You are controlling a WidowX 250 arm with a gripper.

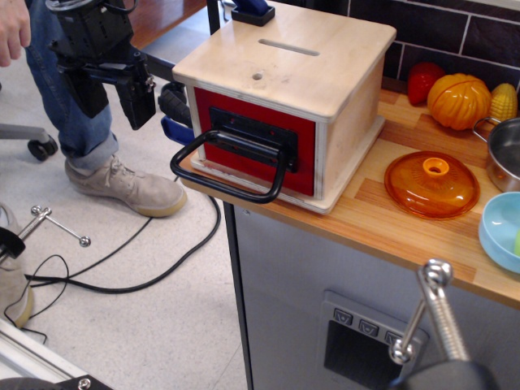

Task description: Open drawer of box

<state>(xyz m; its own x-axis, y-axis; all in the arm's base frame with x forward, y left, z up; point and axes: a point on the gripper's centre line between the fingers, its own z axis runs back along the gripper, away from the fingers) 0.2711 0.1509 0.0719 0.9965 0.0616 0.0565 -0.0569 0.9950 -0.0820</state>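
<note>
The box (309, 65) is a pale wooden cube with a slot and a small round hole in its top. It stands at the left end of the wooden counter (382, 219). Its red-fronted drawer (260, 142) sits flush in the box. The drawer's large black loop handle (223, 175) sticks out past the counter's edge. My black gripper (114, 101) hangs in the air to the left of the box, at about the height of the drawer. Its fingers (138, 97) point down and stand apart with nothing between them. It is clear of the handle.
An orange lid (432, 184), a blue bowl (502, 231), a metal pot (504, 150) and plastic vegetables (459, 99) lie right of the box. A person's leg and shoe (122, 183) stand behind my gripper. Cables (122, 276) lie on the floor. A metal rod (439, 313) is in the foreground.
</note>
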